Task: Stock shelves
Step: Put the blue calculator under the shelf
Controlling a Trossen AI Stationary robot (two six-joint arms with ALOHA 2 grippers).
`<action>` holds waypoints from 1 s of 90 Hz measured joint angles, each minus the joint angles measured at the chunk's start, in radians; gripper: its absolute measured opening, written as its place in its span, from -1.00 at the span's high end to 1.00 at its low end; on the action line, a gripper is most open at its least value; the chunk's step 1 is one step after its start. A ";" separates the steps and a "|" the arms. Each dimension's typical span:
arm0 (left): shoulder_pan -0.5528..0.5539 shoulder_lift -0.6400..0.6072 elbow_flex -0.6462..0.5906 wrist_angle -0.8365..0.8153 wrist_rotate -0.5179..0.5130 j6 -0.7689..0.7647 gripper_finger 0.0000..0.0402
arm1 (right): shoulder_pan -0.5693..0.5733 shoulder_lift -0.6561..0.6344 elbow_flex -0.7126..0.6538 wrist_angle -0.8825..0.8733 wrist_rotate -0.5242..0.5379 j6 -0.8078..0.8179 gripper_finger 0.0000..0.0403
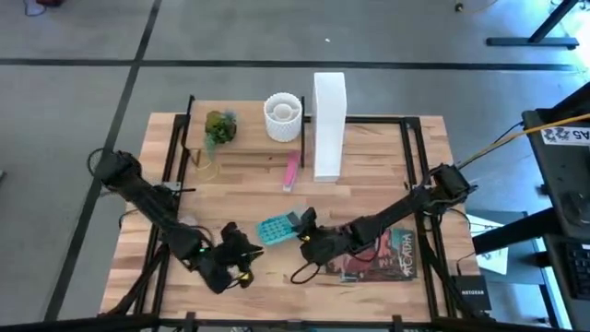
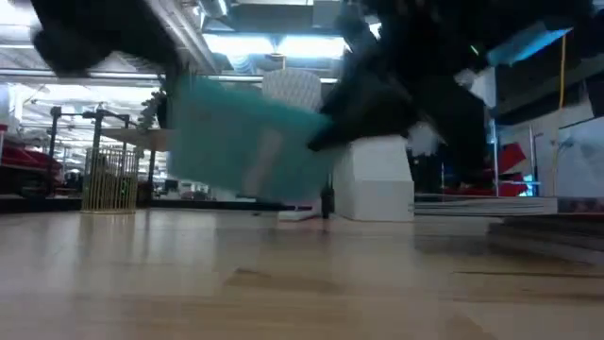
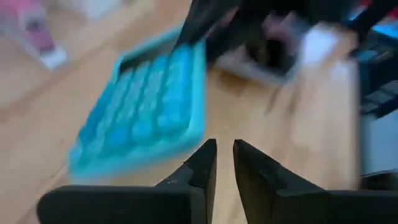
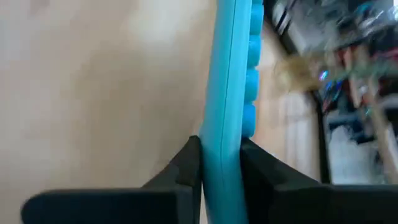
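Gripping flat teal plastic calculator (image 1: pixel 275 227), right fingers (image 4: pixel 186 165).

The smooth, matt turquoise plastic calculator (image 1: pixel 276 228) with raised keys contrasts with the pale, satin-finished wooden tabletop (image 1: pixel 369 184) and the glossy printed magazine (image 1: pixel 387 258).

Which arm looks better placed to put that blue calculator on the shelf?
Probably the right: its tool already clamps the calculator, lifted off the table. The left tool is nearly shut, empty, beside it. The shelf lies beyond.

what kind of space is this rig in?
Likely a lab or workshop floor, not a shop: bare grey floor around the table, ceiling strip lights, other metal-frame stands behind.
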 joint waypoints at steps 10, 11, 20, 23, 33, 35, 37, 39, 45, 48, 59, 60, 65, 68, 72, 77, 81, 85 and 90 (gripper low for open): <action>-0.052 -0.081 0.034 0.009 -0.077 0.080 0.84 | -0.010 0.088 0.097 0.093 -0.009 -0.104 0.75; -0.057 -0.089 0.037 0.010 -0.085 0.087 0.84 | -0.012 0.098 0.110 0.096 -0.008 -0.111 0.75; -0.100 -0.146 0.045 0.005 -0.149 0.140 0.84 | -0.049 0.205 0.235 0.100 0.018 -0.157 0.75; -0.114 -0.163 0.045 0.006 -0.171 0.150 0.84 | -0.066 0.245 0.279 0.095 0.041 -0.176 0.75; -0.147 -0.198 0.046 -0.004 -0.243 0.170 0.84 | -0.125 0.375 0.437 0.094 0.125 -0.235 0.75; -0.151 -0.199 0.046 -0.005 -0.254 0.173 0.84 | -0.138 0.398 0.470 0.091 0.147 -0.243 0.75; -0.154 -0.200 0.046 -0.004 -0.264 0.176 0.84 | -0.151 0.418 0.499 0.084 0.163 -0.253 0.75; -0.156 -0.200 0.046 -0.003 -0.274 0.178 0.84 | -0.164 0.438 0.527 0.076 0.178 -0.261 0.75; -0.163 -0.200 0.046 -0.007 -0.288 0.180 0.84 | -0.202 0.486 0.598 0.030 0.209 -0.283 0.75; -0.163 -0.200 0.046 -0.012 -0.290 0.177 0.84 | -0.222 0.507 0.627 0.003 0.212 -0.285 0.75; -0.163 -0.200 0.046 -0.056 -0.290 0.130 0.84 | -0.287 0.555 0.689 -0.087 0.192 -0.284 0.74; -0.163 -0.200 0.046 -0.060 -0.290 0.125 0.84 | -0.292 0.555 0.692 -0.093 0.185 -0.288 0.74; -0.163 -0.200 0.046 -0.073 -0.290 0.111 0.84 | -0.314 0.565 0.708 -0.099 0.180 -0.321 0.70; -0.163 -0.200 0.046 -0.082 -0.290 0.101 0.84 | -0.327 0.568 0.708 -0.114 0.150 -0.349 0.67; -0.162 -0.200 0.046 -0.088 -0.290 0.097 0.84 | -0.339 0.569 0.709 -0.118 0.115 -0.397 0.64; -0.159 -0.199 0.046 -0.093 -0.289 0.092 0.84 | -0.351 0.569 0.709 -0.123 0.066 -0.440 0.61; -0.158 -0.198 0.046 -0.099 -0.289 0.088 0.84 | -0.357 0.569 0.710 -0.122 0.048 -0.461 0.58; -0.158 -0.197 0.046 -0.103 -0.286 0.086 0.84 | -0.358 0.569 0.709 -0.113 0.048 -0.478 0.57; -0.158 -0.195 0.046 -0.108 -0.284 0.085 0.84 | -0.361 0.570 0.708 -0.101 0.059 -0.486 0.54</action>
